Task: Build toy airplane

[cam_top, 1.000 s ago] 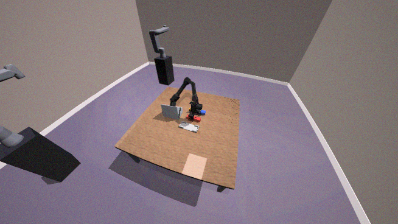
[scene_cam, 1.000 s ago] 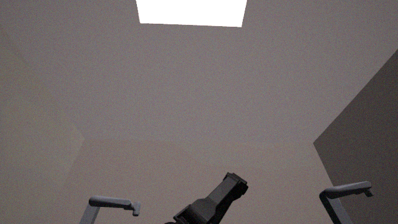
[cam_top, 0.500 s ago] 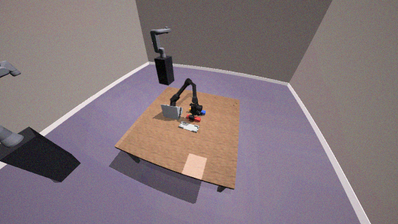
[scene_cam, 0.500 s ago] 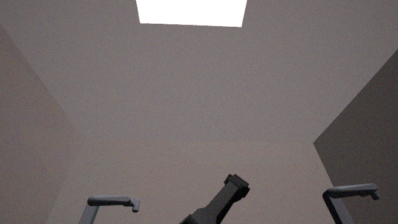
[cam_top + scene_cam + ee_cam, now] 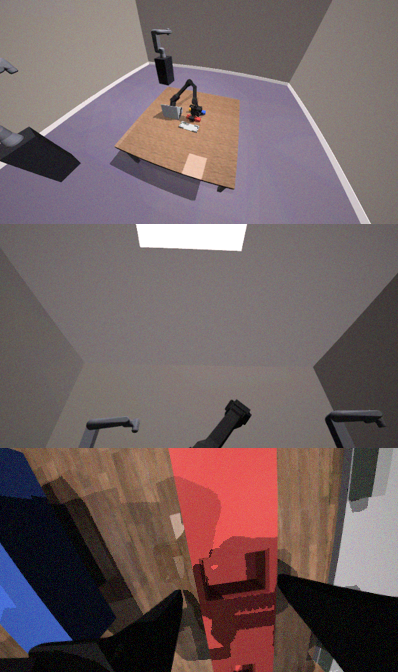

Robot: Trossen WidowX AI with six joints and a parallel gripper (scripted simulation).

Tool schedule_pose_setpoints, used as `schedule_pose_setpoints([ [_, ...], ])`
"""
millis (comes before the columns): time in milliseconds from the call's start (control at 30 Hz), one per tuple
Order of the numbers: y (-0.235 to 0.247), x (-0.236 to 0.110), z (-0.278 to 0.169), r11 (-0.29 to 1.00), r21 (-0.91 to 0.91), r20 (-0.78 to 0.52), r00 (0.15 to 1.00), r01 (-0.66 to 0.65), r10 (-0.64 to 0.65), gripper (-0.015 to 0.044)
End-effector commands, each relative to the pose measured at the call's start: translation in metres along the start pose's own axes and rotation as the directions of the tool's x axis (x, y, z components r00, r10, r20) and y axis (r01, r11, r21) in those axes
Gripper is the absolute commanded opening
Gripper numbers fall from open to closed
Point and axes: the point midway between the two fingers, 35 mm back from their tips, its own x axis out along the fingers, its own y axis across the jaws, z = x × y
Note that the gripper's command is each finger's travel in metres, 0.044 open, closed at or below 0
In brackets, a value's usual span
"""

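Observation:
The red fuselage [image 5: 198, 120] [image 5: 225, 498] lies on the table beside the jig, its square socket facing up. My gripper [image 5: 192, 119] [image 5: 228, 587] is open, pointing down over the fuselage, with one fingertip on each side of it near the socket. Nothing is held. The pale jig cradle [image 5: 188, 126] [image 5: 367, 543] is empty and lies close beside the fuselage. The blue wing [image 5: 203, 112] [image 5: 25, 613] lies on the other side of the fuselage, partly hidden by my arm in the top view. A small yellow piece [image 5: 190, 109], likely the tail fin, shows behind the gripper.
A grey upright panel [image 5: 171, 111] stands on the wooden table [image 5: 152, 137] near my arm's base. A pale square patch [image 5: 195, 165] is at the table's near edge. Grey arms on black pedestals [image 5: 164, 70] stand off the table. The exterior view shows mostly ceiling and walls.

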Motion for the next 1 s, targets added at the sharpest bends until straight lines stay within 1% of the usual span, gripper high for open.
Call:
schedule_pose_setpoints([
  [0, 0.000, 0.002, -0.001, 1.000, 0.006, -0.002, 1.000, -0.003, 0.003, 0.0309],
  [167, 0.000, 0.002, -0.001, 1.000, 0.006, -0.002, 1.000, -0.003, 0.003, 0.0177],
  [367, 0.000, 0.002, -0.001, 1.000, 0.006, -0.002, 1.000, -0.003, 0.003, 0.0138],
  [533, -0.001, -0.005, 0.001, 1.000, 0.006, -0.001, 1.000, -0.001, 0.001, 0.0006],
  [967, -0.004, -0.043, 0.008, 1.000, 0.007, 0.002, 1.000, 0.008, -0.008, 0.0000],
])
